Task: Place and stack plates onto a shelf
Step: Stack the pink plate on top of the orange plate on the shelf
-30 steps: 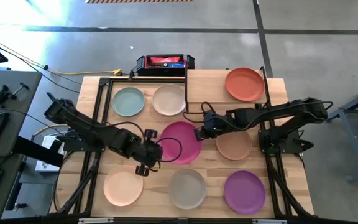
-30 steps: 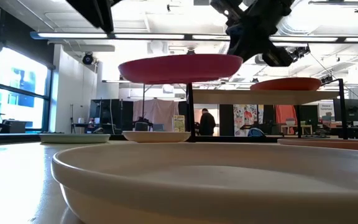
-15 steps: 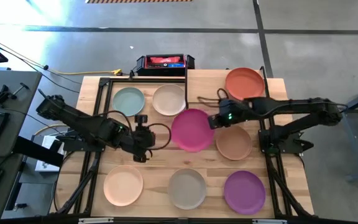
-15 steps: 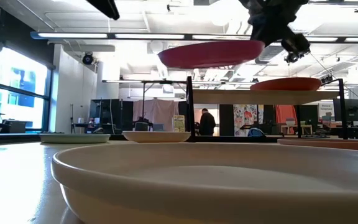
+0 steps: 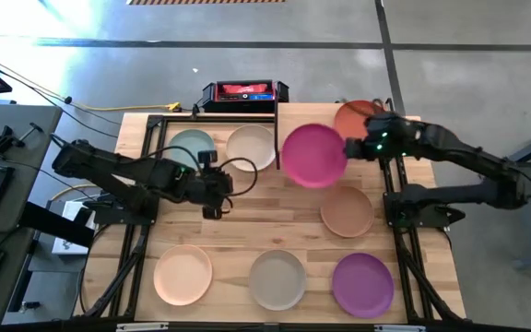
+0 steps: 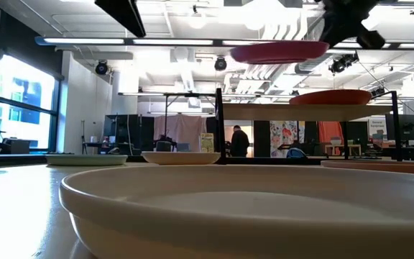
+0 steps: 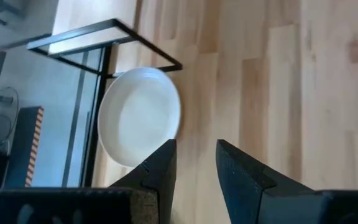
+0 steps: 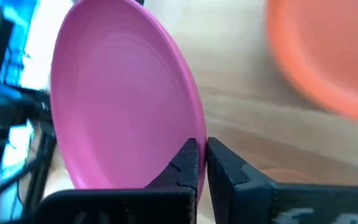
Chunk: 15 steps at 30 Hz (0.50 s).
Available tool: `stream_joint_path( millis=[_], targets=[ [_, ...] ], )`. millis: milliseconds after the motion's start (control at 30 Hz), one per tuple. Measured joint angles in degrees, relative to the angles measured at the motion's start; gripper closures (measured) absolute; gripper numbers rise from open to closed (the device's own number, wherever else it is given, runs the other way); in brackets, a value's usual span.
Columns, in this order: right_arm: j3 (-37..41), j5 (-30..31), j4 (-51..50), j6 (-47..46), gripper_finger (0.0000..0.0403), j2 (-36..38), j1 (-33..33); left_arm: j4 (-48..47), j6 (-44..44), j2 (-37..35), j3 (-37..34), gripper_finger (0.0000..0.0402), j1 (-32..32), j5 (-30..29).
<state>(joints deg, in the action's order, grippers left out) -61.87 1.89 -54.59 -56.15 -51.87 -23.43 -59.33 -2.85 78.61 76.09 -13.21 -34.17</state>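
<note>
High view: the right hand (image 5: 350,148) carries the magenta plate (image 5: 313,156) in the air, between the cream plate (image 5: 250,147) and the orange plate (image 5: 358,118), which lies on the shelf (image 5: 293,129). The left hand (image 5: 212,183) hangs over the desk (image 5: 275,231) near the teal plate (image 5: 190,148), holding nothing. Tan, peach, grey and purple plates lie on the desk.
Low view: the magenta plate (image 6: 279,51) hangs roughly level, higher than the shelf board (image 6: 307,111) and the orange plate (image 6: 335,97).
Left wrist view: the left hand (image 7: 194,165) has its fingers apart, with bare desk between them and the cream plate (image 7: 140,115) beyond.
Right wrist view: the right hand (image 8: 201,163) is clamped together on the rim of the magenta plate (image 8: 120,93); the orange plate (image 8: 328,62) is nearby.
Handling: the plate looks stiff, light and matte; a one-sided rim pinch probably lets it tip or swivel, so it likely needs to be kept level.
Where to hold: the rim is the only purchase on so shallow a dish.
</note>
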Motion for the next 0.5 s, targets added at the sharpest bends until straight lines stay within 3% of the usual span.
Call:
stream_joint_path(
  millis=[233, 500],
  targets=[
    [0.0, -2.03, -1.89, 3.98, 0.0403, 5.19, -11.25, 0.02, 0.68, 0.0, 0.0, 0.03, 4.96, 0.02],
    [0.0, -7.42, -5.14, 11.04, 0.0403, 5.84, -24.74, -0.01, 1.01, 0.0, 0.0, 0.03, 10.9, 0.43]
  ],
)
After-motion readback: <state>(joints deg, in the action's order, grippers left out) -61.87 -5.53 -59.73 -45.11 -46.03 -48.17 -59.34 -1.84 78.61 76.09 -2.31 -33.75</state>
